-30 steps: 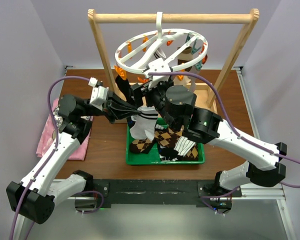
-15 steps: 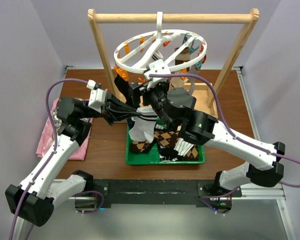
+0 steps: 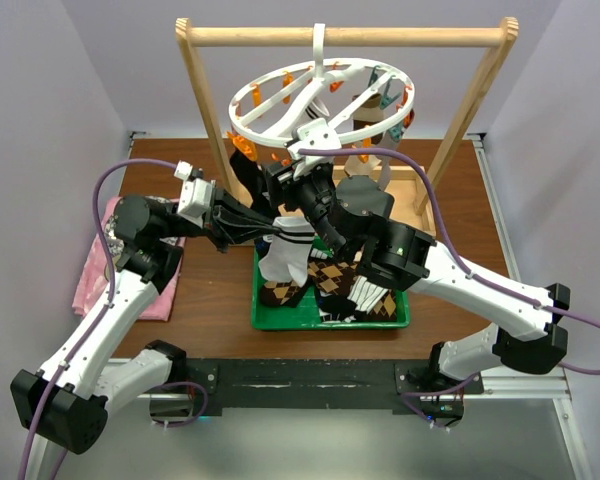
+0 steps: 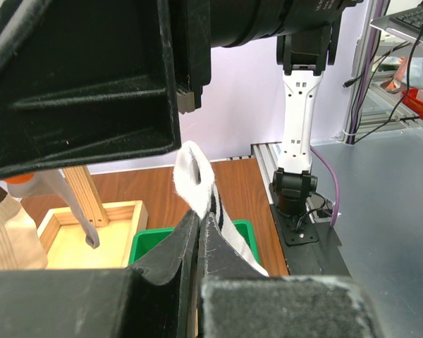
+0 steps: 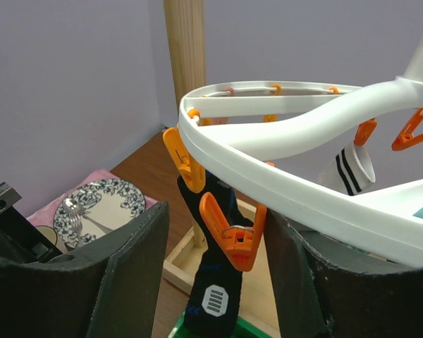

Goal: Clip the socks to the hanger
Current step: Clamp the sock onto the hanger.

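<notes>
The white ring hanger (image 3: 280,85) hangs by its hook from the wooden bar, with orange and teal pegs round it. My left gripper (image 3: 268,228) is shut on the cuff of a black-and-white striped sock (image 3: 285,258), holding it above the green tray; in the left wrist view (image 4: 197,215) the white cuff (image 4: 192,172) sticks out of the shut jaws. My right gripper (image 3: 280,178) is open just under the ring's near-left rim. In the right wrist view (image 5: 218,236) an orange peg (image 5: 234,232) hangs between the open fingers. A black sock (image 5: 215,282) hangs behind it.
The green tray (image 3: 265,318) holds brown argyle socks (image 3: 330,275) and a striped one. A striped sock (image 5: 352,165) and a beige sock (image 3: 378,165) hang from the ring. The wooden frame post (image 3: 202,110) stands close left. A pink cloth (image 3: 95,275) carries a patterned plate (image 5: 102,208).
My right gripper has risen toward the ring's near-left rim. My left gripper with the striped sock has shifted slightly left. The ring has hardly moved.
</notes>
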Robot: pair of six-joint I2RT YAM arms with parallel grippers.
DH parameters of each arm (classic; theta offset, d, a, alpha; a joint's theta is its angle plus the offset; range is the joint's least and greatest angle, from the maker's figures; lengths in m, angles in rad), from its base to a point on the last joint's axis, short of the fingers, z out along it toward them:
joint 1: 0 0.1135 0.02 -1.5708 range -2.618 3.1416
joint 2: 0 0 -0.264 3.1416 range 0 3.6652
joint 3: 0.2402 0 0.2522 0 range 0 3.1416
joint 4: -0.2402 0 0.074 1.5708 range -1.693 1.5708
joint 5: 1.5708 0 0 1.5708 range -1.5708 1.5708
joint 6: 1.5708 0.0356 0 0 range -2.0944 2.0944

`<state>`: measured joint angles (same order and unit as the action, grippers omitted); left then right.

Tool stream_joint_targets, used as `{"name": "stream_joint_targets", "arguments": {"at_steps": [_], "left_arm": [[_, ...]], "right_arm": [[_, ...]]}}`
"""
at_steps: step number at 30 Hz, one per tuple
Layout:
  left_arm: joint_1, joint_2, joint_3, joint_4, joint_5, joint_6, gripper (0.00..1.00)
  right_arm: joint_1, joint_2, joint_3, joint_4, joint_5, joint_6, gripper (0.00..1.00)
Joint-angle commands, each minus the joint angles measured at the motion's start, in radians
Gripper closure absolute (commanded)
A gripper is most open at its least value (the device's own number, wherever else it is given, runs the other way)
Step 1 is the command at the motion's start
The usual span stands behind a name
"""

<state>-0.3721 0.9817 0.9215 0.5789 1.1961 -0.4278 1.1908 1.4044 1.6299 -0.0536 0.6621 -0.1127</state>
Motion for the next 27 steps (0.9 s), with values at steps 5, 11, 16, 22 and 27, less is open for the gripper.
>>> {"name": "stream_joint_targets", "arguments": {"at_steps": [5, 11, 16, 22, 27], "left_arm": [[0.007, -0.018, -0.004, 0.021, -0.013, 0.004, 1.0], [0.007, -0.018, -0.003, 0.019, -0.015, 0.004, 1.0], [0.007, -0.023, -0.007, 0.018, -0.016, 0.006, 1.0], [0.007, -0.025, -0.007, 0.018, -0.017, 0.006, 1.0], [0.007, -0.025, -0.01, 0.025, -0.018, 0.001, 1.0]], "right_arm": [[0.004, -0.033, 0.016, 0.04, -0.022, -0.016, 0.51], [0.003, -0.041, 0.013, 0.04, -0.032, -0.015, 0.56], [0.003, -0.045, 0.013, 0.035, -0.035, -0.007, 0.66], [0.003, -0.061, 0.007, 0.041, -0.044, 0.008, 0.7], [0.001, -0.074, -0.002, 0.044, -0.042, 0.007, 0.79]]}}
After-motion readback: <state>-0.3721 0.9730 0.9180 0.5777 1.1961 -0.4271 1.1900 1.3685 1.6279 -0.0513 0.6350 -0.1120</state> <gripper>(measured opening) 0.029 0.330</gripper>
